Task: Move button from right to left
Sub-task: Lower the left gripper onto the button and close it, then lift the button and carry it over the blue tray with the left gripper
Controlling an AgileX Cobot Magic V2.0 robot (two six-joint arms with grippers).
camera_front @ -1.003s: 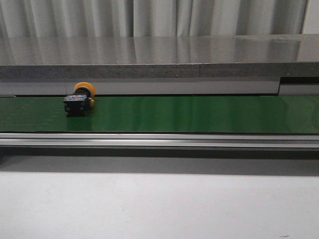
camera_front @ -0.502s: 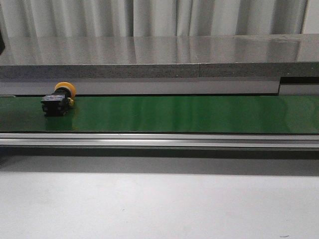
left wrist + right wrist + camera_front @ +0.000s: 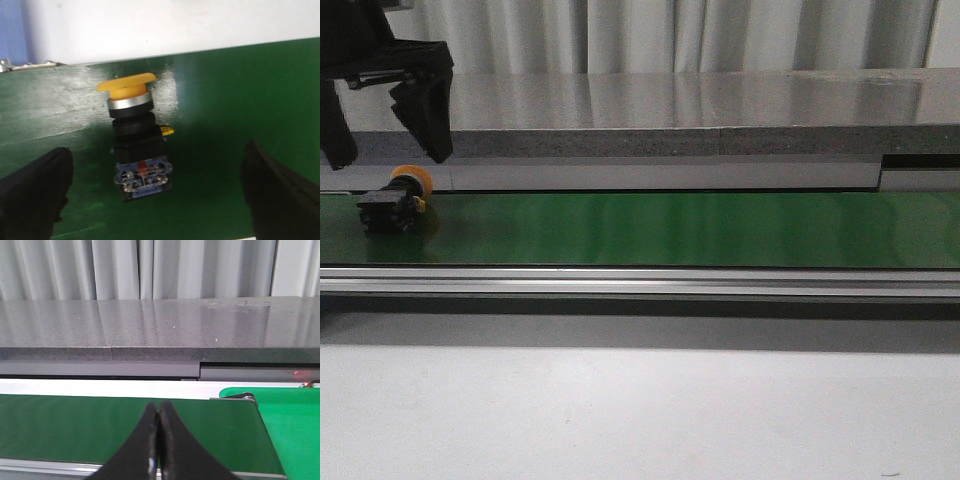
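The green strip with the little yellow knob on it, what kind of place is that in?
Probably a factory-style test bench: a green conveyor belt in a metal frame, an industrial push-button riding on it, and the left tool open above it.

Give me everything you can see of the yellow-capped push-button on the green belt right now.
The yellow-capped push-button lies tipped on its side on the green belt, near its left end, cap toward the far edge. Parts: a round yellow cap, a silver collar, a black body and a blue terminal block with screws and a red mark. Nothing grips it; the open left gripper hangs above, fingers either side.
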